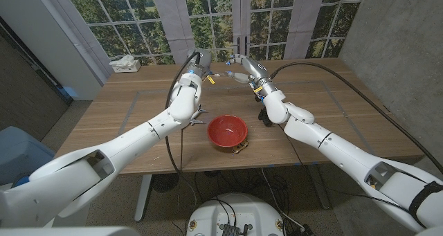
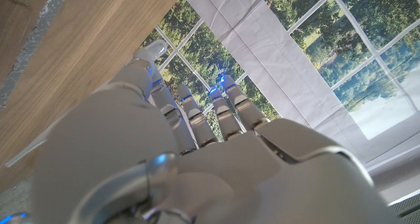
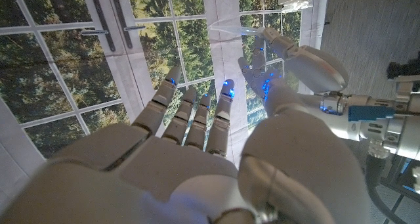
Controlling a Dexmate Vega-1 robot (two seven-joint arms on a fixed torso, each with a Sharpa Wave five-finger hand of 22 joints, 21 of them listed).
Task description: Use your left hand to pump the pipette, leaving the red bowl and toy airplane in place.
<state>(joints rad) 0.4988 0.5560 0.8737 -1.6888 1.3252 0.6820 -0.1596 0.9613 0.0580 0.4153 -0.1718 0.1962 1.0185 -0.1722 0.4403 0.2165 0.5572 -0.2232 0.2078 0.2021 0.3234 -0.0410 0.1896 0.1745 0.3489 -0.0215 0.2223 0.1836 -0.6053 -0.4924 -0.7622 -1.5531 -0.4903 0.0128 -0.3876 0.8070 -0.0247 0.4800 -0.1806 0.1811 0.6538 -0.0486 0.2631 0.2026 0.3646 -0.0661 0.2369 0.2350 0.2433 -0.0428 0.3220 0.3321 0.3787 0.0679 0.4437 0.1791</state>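
Fingers of my left hand [image 1: 194, 64] and right hand [image 1: 240, 61] meet at upper centre around the clear pipette [image 1: 223, 77]; I can't tell either grip. Red bowl [image 1: 228, 131] sits centre frame, deliberately untouched, airplane unidentifiable
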